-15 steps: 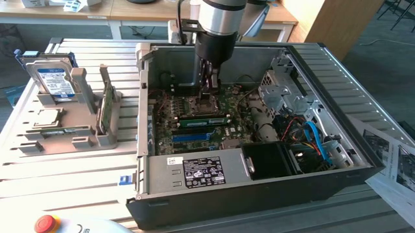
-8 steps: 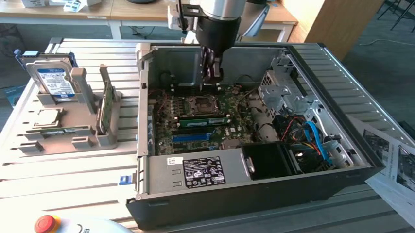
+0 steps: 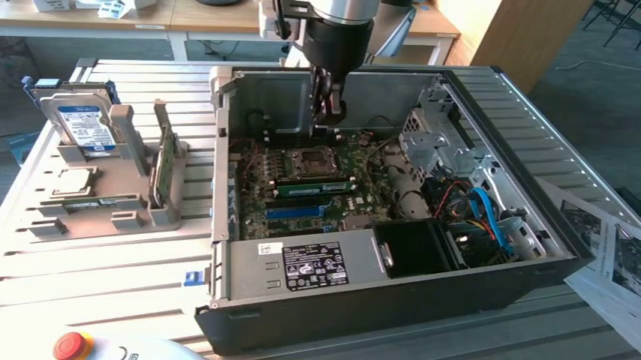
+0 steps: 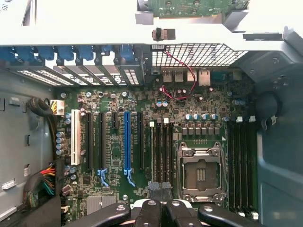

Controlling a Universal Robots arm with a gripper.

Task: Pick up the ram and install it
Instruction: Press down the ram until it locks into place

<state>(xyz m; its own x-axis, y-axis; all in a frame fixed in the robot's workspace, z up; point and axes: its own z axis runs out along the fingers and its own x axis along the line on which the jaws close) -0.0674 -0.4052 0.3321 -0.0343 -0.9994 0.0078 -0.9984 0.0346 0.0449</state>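
Observation:
The ram (image 3: 315, 183) is a long narrow green stick standing on edge in a motherboard slot, just in front of the CPU socket (image 3: 305, 160) inside the open computer case (image 3: 401, 300). My gripper (image 3: 329, 118) hangs straight above it, well clear of the board, shut with nothing between its fingers. In the wrist view the gripper (image 4: 161, 193) sits over the black memory slots (image 4: 161, 146) beside the CPU socket (image 4: 201, 172). From above I cannot tell the stick apart from those slots.
A grey rack (image 3: 120, 195) at the exterior view's left holds a blue-labelled hard drive (image 3: 85, 124) and a broader green card (image 3: 164, 161). The power supply (image 3: 300, 266) and cables fill the case's front. Papers (image 3: 611, 247) lie at the right, a red button (image 3: 72, 345) at the front left.

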